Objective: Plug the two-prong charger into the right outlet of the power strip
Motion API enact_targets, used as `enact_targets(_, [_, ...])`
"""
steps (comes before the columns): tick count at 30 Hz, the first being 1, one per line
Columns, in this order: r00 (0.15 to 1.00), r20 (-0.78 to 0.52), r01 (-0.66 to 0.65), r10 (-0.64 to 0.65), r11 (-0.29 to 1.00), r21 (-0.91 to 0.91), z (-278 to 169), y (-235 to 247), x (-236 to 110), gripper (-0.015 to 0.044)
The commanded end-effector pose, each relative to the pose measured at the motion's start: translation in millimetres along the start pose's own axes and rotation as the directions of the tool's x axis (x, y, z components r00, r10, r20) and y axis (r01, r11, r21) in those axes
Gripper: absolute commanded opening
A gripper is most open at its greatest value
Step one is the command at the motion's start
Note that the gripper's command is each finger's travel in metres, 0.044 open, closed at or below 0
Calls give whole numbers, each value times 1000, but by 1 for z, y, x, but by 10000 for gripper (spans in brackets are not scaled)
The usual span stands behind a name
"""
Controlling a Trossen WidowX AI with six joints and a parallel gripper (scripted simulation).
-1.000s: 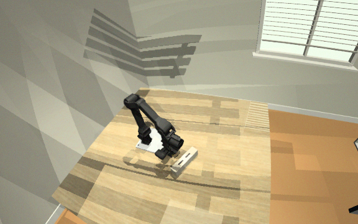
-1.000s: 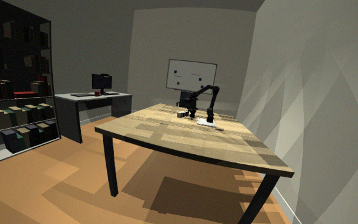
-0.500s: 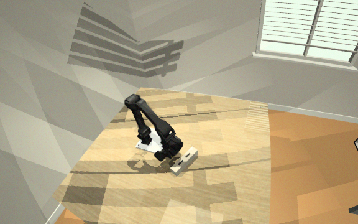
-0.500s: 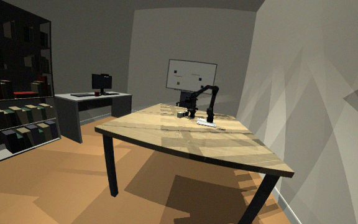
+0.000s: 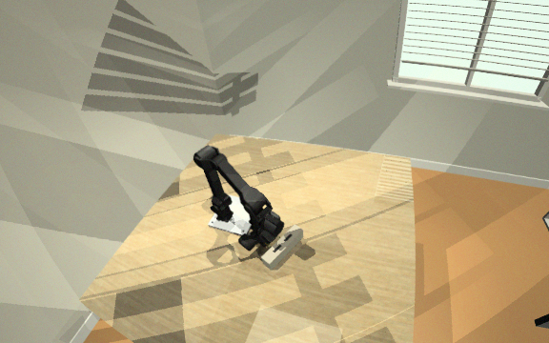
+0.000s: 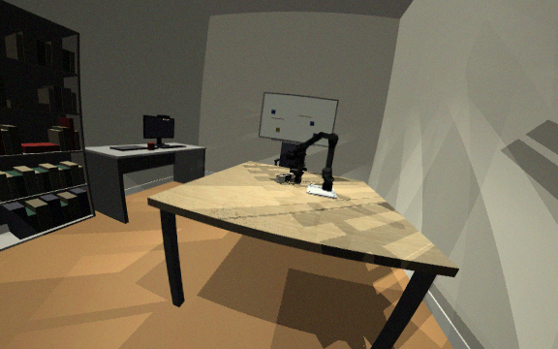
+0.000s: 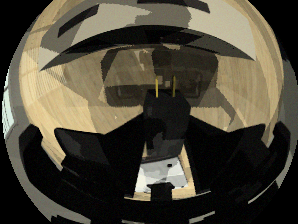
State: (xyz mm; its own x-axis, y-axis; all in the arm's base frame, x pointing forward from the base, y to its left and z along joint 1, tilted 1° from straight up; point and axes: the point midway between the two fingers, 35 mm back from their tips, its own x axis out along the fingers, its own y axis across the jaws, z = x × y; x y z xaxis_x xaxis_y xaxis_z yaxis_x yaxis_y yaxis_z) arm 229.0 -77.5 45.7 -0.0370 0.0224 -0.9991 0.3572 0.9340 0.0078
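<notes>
The jaws are clamped on the dark charger (image 7: 162,115), at the centre of the wrist view, its two brass prongs (image 7: 165,87) pointing away toward the grey power strip (image 7: 160,72) just above them; whether the tips touch the strip I cannot tell. In the top view the gripper (image 5: 269,236) sits at the strip (image 5: 282,246), centre of the frame, on the table (image 5: 351,200). To do this well, I judge: keep the grip firm; square both prongs to the right outlet; push straight, no tilt, so both shutters yield together.
</notes>
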Motion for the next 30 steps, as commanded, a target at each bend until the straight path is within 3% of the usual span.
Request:
enact_targets(1, [1000, 5, -4, 4, 1000, 11, 8, -1, -1, 0])
enact_targets(30, [1000, 6, -5, 5, 1000, 27, 21, -3, -1, 0])
